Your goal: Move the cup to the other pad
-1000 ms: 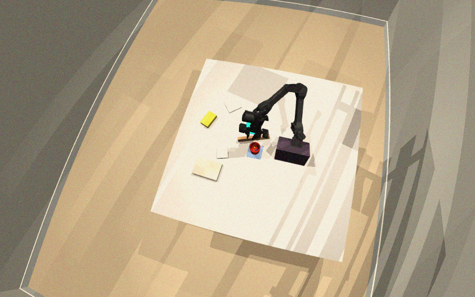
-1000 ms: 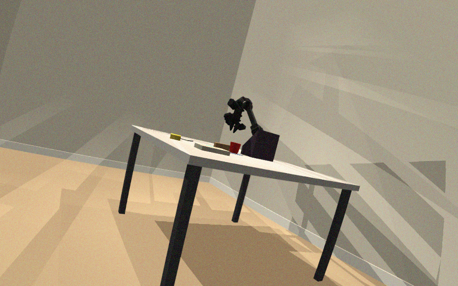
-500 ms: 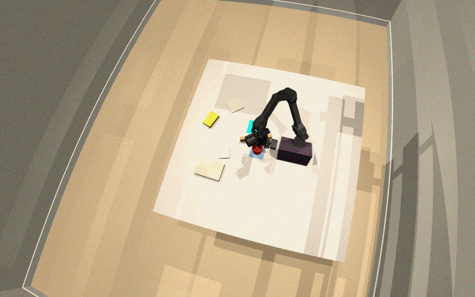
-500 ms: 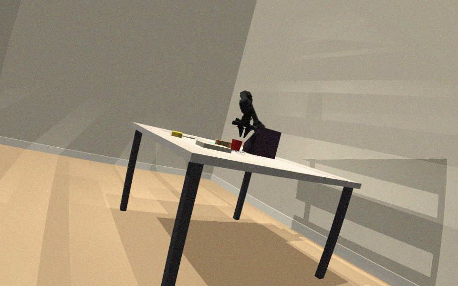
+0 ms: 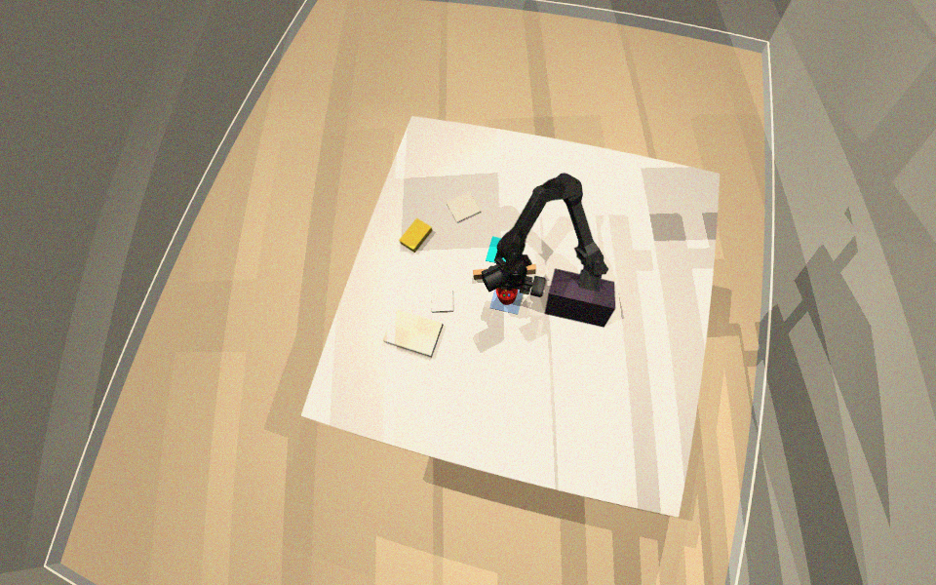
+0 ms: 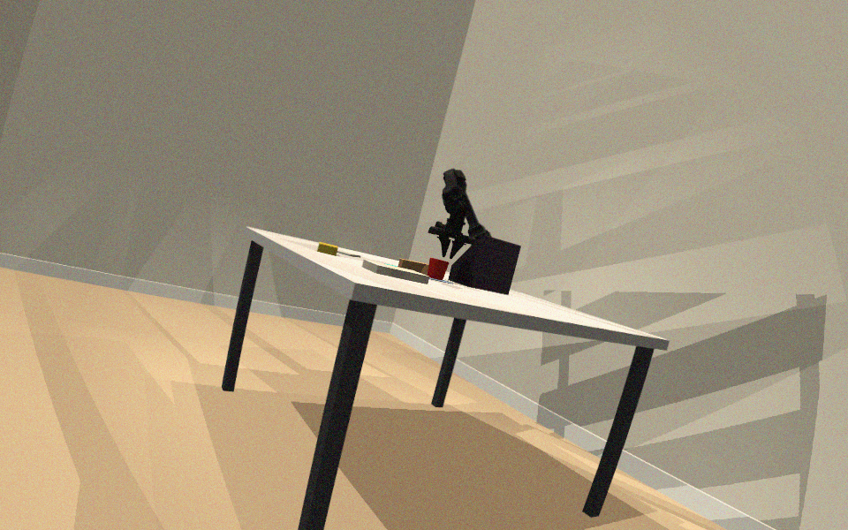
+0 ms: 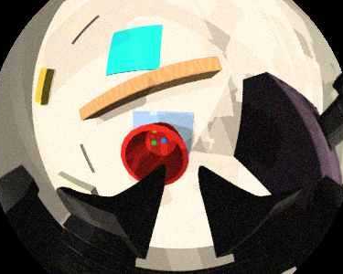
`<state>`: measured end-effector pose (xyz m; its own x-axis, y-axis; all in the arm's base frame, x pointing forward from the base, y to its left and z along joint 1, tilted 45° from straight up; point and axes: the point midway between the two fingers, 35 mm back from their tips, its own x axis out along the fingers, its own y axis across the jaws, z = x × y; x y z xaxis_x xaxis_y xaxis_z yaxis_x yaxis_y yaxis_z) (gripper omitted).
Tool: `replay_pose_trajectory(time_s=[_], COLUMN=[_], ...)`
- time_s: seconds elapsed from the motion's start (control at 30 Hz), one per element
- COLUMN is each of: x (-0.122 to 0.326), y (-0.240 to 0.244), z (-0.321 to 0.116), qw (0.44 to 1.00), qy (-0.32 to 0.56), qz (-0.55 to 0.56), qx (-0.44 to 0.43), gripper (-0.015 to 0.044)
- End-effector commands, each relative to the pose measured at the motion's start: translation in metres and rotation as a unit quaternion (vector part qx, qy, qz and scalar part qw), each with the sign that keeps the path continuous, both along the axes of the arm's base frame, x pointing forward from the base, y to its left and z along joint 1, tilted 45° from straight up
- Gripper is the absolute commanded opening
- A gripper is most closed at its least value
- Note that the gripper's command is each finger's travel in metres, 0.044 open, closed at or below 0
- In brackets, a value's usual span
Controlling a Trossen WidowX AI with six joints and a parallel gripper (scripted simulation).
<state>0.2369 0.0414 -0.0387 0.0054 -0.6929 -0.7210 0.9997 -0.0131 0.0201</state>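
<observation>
The red cup (image 5: 506,296) (image 6: 438,268) (image 7: 145,160) stands upright on the light blue pad (image 5: 514,309) (image 7: 185,123). Several small marbles (image 7: 159,141), among them a green, a blue and a yellow one, lie at the bottom inside it. The cyan pad (image 5: 492,250) (image 7: 134,50) lies beyond the wooden bar and bears nothing that I can see. My gripper (image 6: 447,257) (image 7: 182,169) points down with its fingers partly open and nothing between them. Its tips are above the cup's height and off to one side; the left fingertip overlaps the cup's rim in the wrist view.
A low wooden bar (image 5: 478,273) (image 6: 412,264) (image 7: 148,82) lies between the two pads. The dark arm base (image 5: 579,299) (image 6: 493,263) (image 7: 281,132) stands near the cup. A yellow block (image 5: 415,234) (image 6: 327,249) (image 7: 44,87) and a pale flat box (image 5: 414,333) (image 6: 394,272) lie farther off.
</observation>
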Motion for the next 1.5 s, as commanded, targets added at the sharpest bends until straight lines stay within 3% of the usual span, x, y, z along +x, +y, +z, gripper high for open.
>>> replay_pose_trajectory(time_s=[0.0,1.1,1.2,1.47], x=[-0.001,-0.002,-0.002,-0.002], y=[-0.006,-0.038,-0.037,-0.037], z=[-0.006,-0.038,-0.037,-0.037], qw=[1.000,1.000,1.000,1.000], qy=[0.003,0.003,0.002,0.002], qz=[0.001,0.000,-0.001,-0.001], qx=[-0.003,-0.005,-0.003,-0.003], gripper=[0.0148,0.0148,0.0069,0.0016])
